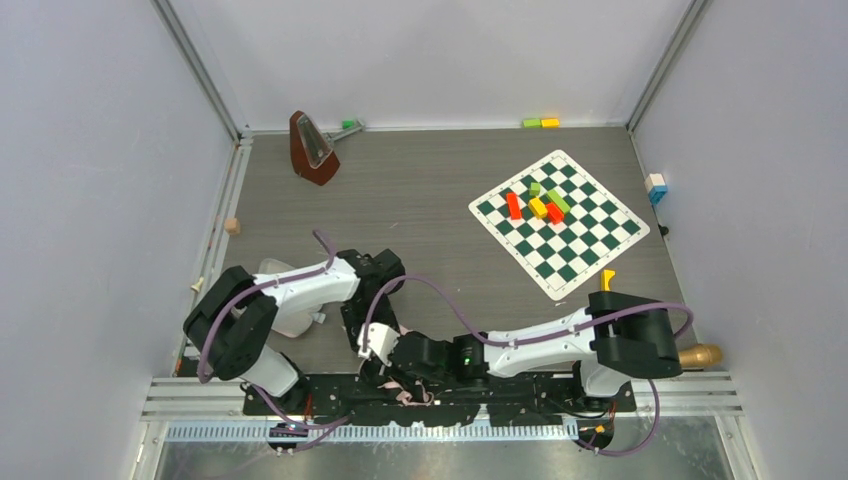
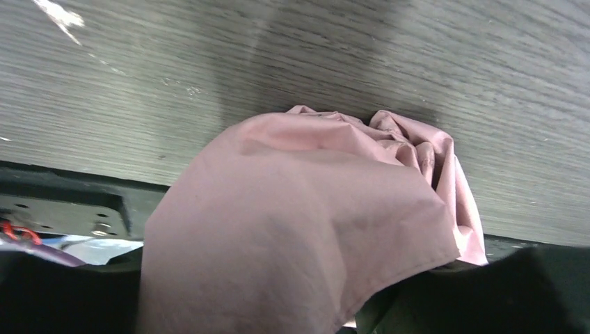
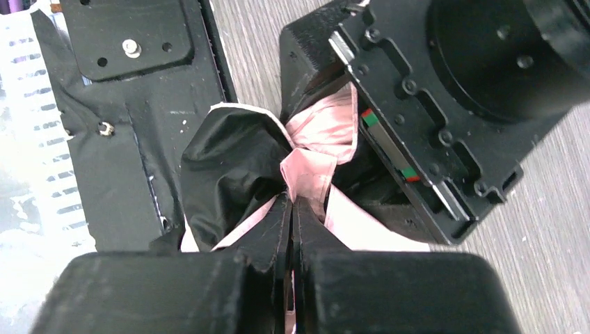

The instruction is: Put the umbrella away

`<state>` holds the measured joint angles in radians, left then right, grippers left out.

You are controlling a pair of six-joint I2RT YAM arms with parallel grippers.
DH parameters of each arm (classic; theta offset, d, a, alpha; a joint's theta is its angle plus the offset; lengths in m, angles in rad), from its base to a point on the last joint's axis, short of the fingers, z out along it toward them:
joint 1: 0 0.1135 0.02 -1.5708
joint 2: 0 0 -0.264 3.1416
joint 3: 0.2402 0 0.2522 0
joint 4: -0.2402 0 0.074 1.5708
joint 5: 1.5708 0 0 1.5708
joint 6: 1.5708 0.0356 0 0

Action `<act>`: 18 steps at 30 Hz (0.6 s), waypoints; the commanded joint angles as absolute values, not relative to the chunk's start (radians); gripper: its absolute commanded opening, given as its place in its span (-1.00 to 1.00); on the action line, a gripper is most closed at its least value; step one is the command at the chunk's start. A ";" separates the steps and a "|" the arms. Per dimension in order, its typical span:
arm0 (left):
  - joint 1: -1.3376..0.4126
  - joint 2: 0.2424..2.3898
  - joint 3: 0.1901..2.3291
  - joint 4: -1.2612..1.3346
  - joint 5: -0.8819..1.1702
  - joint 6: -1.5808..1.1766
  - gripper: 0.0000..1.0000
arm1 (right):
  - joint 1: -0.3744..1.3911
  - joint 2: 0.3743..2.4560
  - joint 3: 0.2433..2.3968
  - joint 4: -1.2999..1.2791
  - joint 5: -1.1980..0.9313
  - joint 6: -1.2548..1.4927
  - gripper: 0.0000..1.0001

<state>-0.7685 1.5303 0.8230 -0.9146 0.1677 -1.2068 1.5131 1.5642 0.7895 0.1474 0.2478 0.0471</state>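
Right wrist view, right hand (image 3: 291, 205) clamped on umbrella (image 3: 224, 167) fabric

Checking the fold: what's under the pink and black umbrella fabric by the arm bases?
Beneath the black-and-pink umbrella fabric show the grey wood-grain table and a black base plate. Its ribs and handle are covered.

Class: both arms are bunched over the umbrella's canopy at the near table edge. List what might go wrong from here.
1. The right gripper pinches only a thin fold of the umbrella; a pull may make it slip or tear.
2. Pink cloth fills the left wrist view, so guidance from that camera is poor.
3. The canopy lies partly over the black base plate and might snag on its screws.
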 commanded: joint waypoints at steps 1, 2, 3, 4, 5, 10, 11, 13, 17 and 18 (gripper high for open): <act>-0.754 1.498 0.844 -0.774 -0.140 -1.111 0.19 | 1.574 1.656 0.849 0.098 0.057 0.032 -0.89; -0.755 1.482 0.841 -0.766 -0.135 -1.093 0.20 | 1.570 1.661 0.853 0.103 0.064 0.038 -0.89; -0.755 1.468 0.838 -0.754 -0.130 -1.070 0.20 | 1.567 1.667 0.857 0.109 0.067 0.050 -0.89; -0.755 1.452 0.834 -0.739 -0.117 -1.035 0.21 | 1.563 1.668 0.856 0.122 0.070 0.057 -0.89; -0.753 1.434 0.831 -0.732 -0.113 -1.011 0.22 | 1.562 1.669 0.851 0.129 0.078 0.070 -0.88; -0.749 1.311 0.767 -0.641 -0.095 -0.942 -0.12 | 1.543 1.648 0.790 0.199 0.094 0.109 -0.89; -0.749 1.307 0.756 -0.634 -0.095 -0.956 -0.36 | 1.540 1.639 0.780 0.211 0.095 0.117 -0.88; -0.749 1.334 0.746 -0.624 -0.073 -0.983 -0.96 | 1.529 1.617 0.745 0.257 0.103 0.129 -0.89; -0.749 1.447 0.739 -0.625 -0.026 -1.072 -1.00 | 1.497 1.553 0.686 0.348 0.096 0.135 -0.88; -0.749 1.465 0.743 -0.652 -0.034 -1.111 -1.00 | 1.491 1.530 0.681 0.347 0.108 0.123 -0.88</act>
<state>-0.7570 1.3602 0.7647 -0.8093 0.0574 -0.9909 1.4933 1.5795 0.7307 0.3202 0.2031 0.0879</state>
